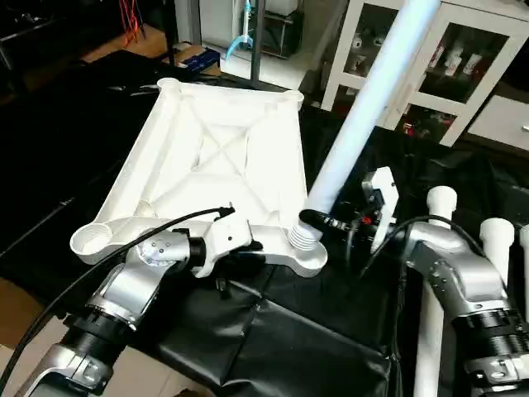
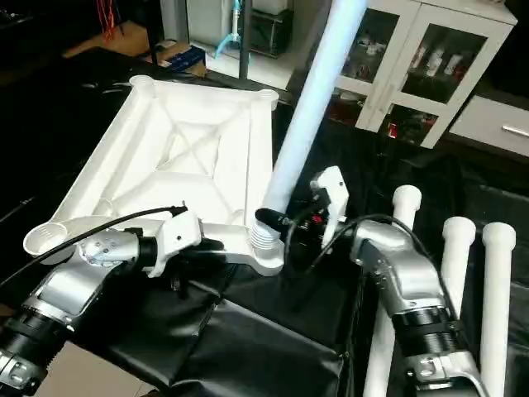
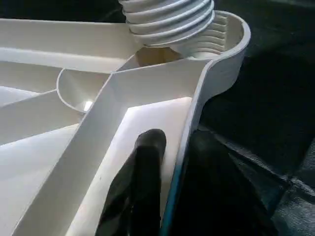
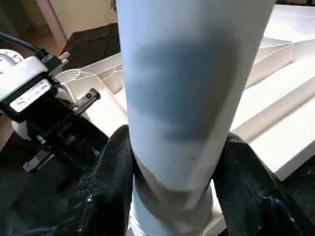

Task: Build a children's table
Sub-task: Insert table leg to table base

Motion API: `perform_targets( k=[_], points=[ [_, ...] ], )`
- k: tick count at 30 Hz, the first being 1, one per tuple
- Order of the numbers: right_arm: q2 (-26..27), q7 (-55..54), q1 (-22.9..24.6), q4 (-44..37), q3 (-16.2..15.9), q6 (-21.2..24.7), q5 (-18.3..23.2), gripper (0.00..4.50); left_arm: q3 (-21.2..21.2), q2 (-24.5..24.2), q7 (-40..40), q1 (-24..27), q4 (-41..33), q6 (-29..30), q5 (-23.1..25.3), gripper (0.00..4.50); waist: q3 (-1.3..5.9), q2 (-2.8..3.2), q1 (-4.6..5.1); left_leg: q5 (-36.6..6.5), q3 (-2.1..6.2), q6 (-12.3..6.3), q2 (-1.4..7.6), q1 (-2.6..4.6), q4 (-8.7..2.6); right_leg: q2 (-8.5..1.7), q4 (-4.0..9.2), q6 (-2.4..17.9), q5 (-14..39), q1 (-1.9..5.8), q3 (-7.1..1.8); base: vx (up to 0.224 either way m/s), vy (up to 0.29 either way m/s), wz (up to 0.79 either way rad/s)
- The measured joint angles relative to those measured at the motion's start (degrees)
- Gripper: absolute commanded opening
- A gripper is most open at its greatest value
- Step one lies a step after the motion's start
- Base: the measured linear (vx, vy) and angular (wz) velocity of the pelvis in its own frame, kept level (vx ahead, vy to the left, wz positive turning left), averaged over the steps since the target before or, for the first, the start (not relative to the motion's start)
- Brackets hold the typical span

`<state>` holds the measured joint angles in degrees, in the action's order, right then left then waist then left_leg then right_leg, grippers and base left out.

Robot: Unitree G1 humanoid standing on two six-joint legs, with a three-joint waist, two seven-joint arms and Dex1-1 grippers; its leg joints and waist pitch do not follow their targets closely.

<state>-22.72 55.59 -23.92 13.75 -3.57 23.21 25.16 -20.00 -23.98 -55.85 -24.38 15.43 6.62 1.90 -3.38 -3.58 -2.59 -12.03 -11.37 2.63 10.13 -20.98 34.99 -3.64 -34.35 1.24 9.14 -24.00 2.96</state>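
Upturned white tabletop (image 1: 223, 157), leg (image 1: 368, 107) tilted in corner socket (image 1: 307, 241) — three legs (image 2: 463, 273) beside.

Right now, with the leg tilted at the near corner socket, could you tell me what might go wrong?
1. The leg leans away from upright while its threaded end sits partly in the corner socket, so it could cross-thread or jam.
2. The left pincer clamps only the tabletop rim; twisting could slide the top on the black cover.
3. The right pincer grips the leg low, so the long upper part could swing.
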Motion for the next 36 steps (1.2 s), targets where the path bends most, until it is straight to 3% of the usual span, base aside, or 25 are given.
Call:
perform_targets(
  k=[4,10,26,36],
  points=[
    [-2.5,1.2,2.0,-4.8,2.1,6.1,4.0,1.86,-0.2,0.1,-0.2,0.9,-1.6,0.4,0.1,0.67,0.02,-0.05,-0.45,0.1,-0.02,-0.23,0.00,0.01,0.01,0.00,0.01,0.0,0.0,0.01,-0.02,0.000,0.000,0.00],
    [-4.4,2.3,4.7,-7.6,3.2,10.0,6.2,1.86,-0.2,0.8,0.0,1.8,-2.5,0.8,0.0,0.67,0.04,-0.09,-0.54,0.0,-0.02,0.01,0.00,0.06,0.06,0.00,-0.06,0.0,0.0,0.03,-0.03,0.000,0.000,0.00],
    [-2.5,-0.8,6.1,-9.1,0.6,7.6,2.6,1.86,-0.2,0.9,0.4,2.1,-3.0,0.9,0.1,0.65,0.08,-0.49,-0.51,0.0,-0.01,0.03,0.00,0.07,0.12,0.00,-0.12,0.0,0.0,0.03,-0.04,0.000,0.000,0.00],
    [-0.9,-4.2,5.9,-8.4,0.8,6.5,1.2,1.86,-0.3,2.0,1.4,3.5,-4.7,-0.6,0.0,0.56,0.46,-1.89,-0.05,0.0,0.00,0.06,0.00,0.10,0.13,0.00,-0.13,0.0,0.0,0.07,-0.05,0.000,0.000,0.00]
  ],
)
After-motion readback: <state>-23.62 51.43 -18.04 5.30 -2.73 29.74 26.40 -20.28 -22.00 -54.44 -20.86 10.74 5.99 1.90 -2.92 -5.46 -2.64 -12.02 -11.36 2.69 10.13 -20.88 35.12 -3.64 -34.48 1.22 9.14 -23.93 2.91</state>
